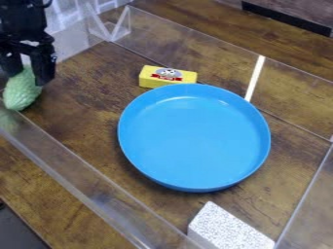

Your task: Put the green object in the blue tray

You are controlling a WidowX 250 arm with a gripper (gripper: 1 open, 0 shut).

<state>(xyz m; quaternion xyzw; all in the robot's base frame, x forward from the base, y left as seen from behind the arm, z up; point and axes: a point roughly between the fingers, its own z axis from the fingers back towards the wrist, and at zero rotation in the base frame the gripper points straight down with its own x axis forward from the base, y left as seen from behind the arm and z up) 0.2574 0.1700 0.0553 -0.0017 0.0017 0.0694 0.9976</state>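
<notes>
The green object [19, 92], a light-green bumpy oval, lies at the far left of the wooden table. My gripper [26, 66] hangs straight down just above it, open, with one dark finger on each side of its upper end. Nothing is gripped. The blue tray [196, 136], a large round shallow dish, sits empty in the middle of the table, well to the right of the gripper.
A small yellow block [168, 76] lies just beyond the tray's upper left rim. A speckled white-grey pad [232, 230] sits at the bottom edge. Clear plastic walls [78, 185] border the table.
</notes>
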